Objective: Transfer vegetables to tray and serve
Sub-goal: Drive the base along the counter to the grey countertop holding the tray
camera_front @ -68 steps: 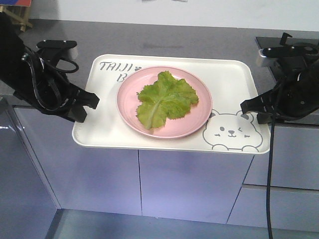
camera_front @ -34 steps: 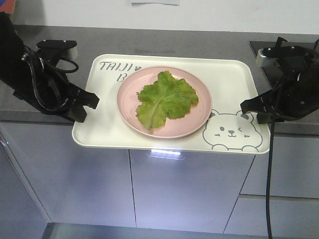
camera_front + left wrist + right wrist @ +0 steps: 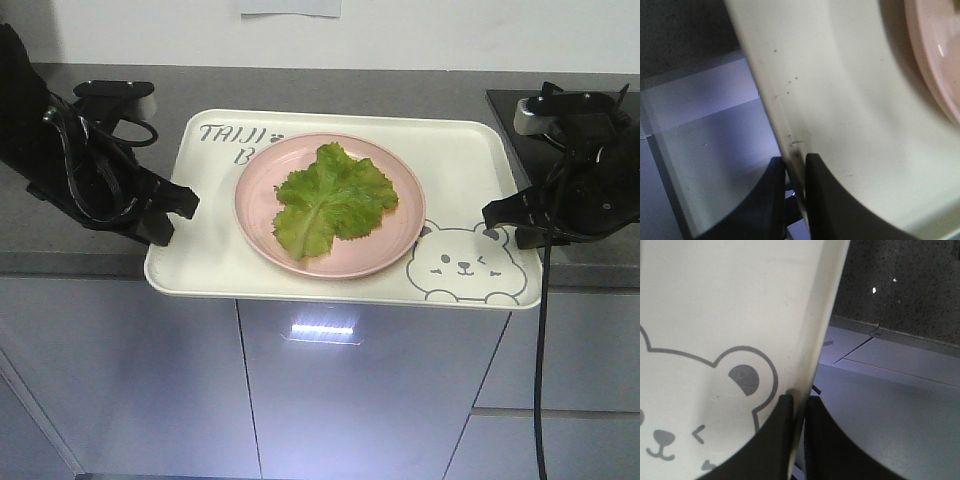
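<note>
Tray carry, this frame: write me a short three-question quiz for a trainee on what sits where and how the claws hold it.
1. True or false: the lettuce leaf lies directly on the tray.
2. The right claw grips the tray rim beside: A the lettering, B the winking bear drawing, C the lettuce leaf.
3. Fill in: the left claw is shut on the tray's ____.
Key: 1 false, it lies on the pink plate; 2 B; 3 rim.

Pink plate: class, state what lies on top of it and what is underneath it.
A lettuce leaf lies on the pink plate. Beneath it is the tray. The plate hides part of the tray's lettering and the tray surface below it.
</note>
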